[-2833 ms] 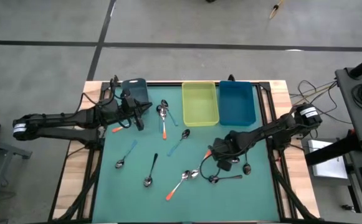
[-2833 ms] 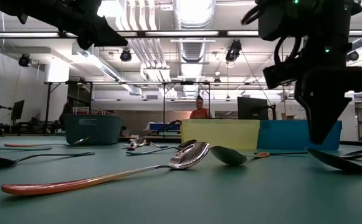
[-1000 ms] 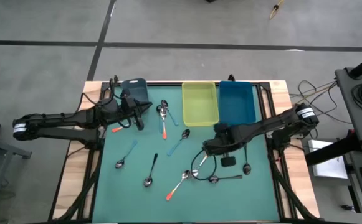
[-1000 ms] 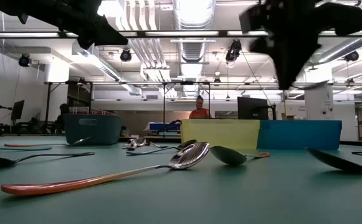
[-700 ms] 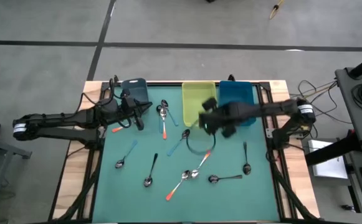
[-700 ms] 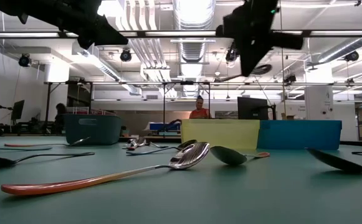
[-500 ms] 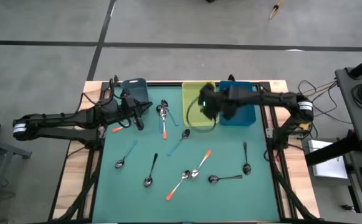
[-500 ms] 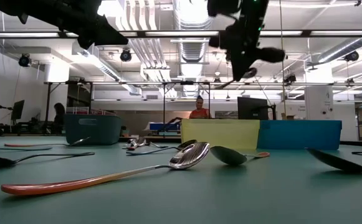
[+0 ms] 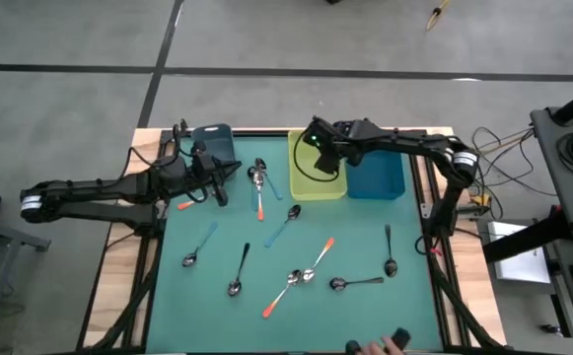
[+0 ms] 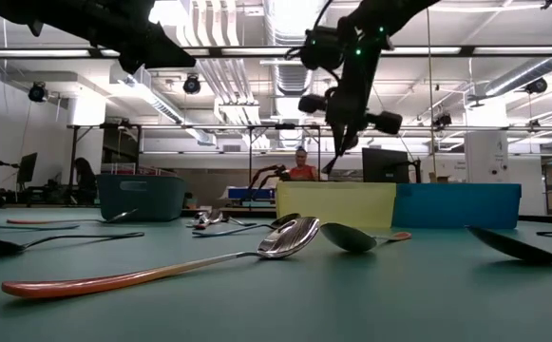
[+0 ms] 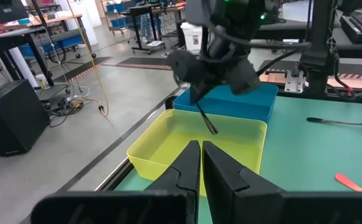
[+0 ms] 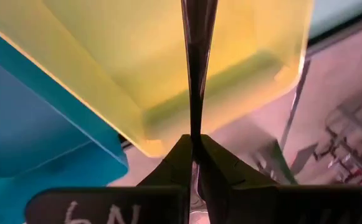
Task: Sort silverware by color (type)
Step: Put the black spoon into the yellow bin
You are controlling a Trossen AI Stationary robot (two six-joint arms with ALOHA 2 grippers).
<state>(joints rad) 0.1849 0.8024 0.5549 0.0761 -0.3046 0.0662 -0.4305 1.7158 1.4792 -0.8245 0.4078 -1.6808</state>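
Two arms worked at the table. We saw the right gripper (image 9: 318, 148) raised above the yellow bin (image 9: 316, 187), its fingers pinched tight on a dark-handled spoon (image 12: 195, 68) that hung over the bin's inside. The left gripper (image 9: 225, 176) waited near the dark teal bin (image 9: 213, 140), fingers closed and holding nothing. We counted about a dozen spoons (image 9: 296, 277) scattered on the green mat (image 9: 365, 247), with a blue bin (image 9: 375, 173) beside the yellow one. Beyond lay a workshop with a person (image 10: 303, 165) at a desk. Moments earlier the right gripper had been low over the mat's right half.
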